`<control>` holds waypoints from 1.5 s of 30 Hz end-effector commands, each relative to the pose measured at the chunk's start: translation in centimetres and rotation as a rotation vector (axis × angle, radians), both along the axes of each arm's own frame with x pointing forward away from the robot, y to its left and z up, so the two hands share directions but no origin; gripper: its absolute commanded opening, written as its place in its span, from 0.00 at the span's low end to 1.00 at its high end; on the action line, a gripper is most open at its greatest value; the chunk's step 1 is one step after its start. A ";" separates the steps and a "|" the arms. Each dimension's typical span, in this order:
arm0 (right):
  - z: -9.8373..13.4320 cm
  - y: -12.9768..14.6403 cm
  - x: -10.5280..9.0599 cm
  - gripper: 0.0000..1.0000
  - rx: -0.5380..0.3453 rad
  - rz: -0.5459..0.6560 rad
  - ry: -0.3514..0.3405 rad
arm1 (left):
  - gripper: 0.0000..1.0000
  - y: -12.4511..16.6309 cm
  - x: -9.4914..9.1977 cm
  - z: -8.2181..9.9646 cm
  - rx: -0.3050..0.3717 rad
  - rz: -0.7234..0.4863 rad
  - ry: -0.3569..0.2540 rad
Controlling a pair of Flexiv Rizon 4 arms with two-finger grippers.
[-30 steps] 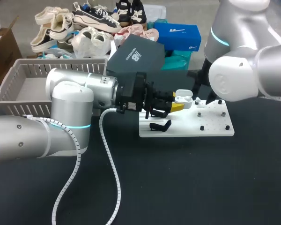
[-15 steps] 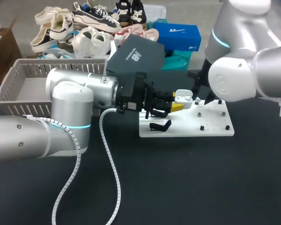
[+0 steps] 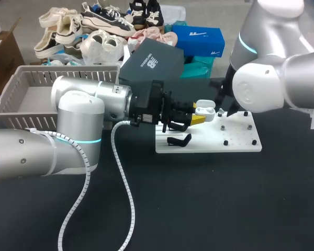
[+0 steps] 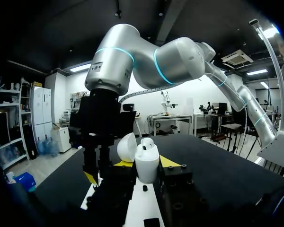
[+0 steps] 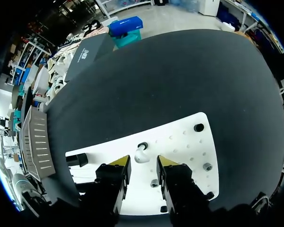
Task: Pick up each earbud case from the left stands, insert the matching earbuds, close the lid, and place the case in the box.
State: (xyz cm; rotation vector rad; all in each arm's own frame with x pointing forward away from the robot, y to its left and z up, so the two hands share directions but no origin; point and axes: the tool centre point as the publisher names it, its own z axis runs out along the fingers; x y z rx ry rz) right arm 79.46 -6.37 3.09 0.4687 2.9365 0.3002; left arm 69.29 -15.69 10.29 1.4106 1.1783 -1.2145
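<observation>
Here, open earbud case [image 4: 146, 163], left fingers [image 4: 169, 162] clasping

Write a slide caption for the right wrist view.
Right hand, open, poised above the white board, with an earbud on the board framed between its fingers.

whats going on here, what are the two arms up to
The left gripper holds a white earbud case with its lid open, just above the white board. The right gripper hangs open over that board, lined up with a white earbud that sits on it just ahead of the gap, not yet gripped. So the case is picked up and open. Closing the lid and placing the case in the box are not yet done.
</observation>
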 end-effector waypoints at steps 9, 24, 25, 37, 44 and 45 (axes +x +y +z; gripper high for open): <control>-0.2 0.2 0.5 0.16 0.000 0.015 0.002 | 0.00 0.0 0.0 0.0 0.001 0.002 -0.001; -0.6 0.0 0.5 0.26 -0.013 0.015 0.009 | 0.00 0.0 0.0 0.0 0.001 0.002 -0.001; -0.6 0.0 0.5 0.26 -0.013 0.015 0.009 | 0.00 0.0 0.0 0.0 0.001 0.002 -0.001; -0.2 -0.2 0.4 0.00 -0.016 0.015 0.004 | 0.00 0.0 0.0 0.0 0.001 0.002 -0.001; 2.1 -0.9 -0.3 0.00 -0.003 0.001 -0.014 | 0.00 0.0 0.0 0.0 0.001 0.002 -0.001; 2.5 -1.1 -0.4 0.00 -0.010 -0.007 -0.023 | 0.00 0.0 0.0 0.0 0.001 0.002 -0.001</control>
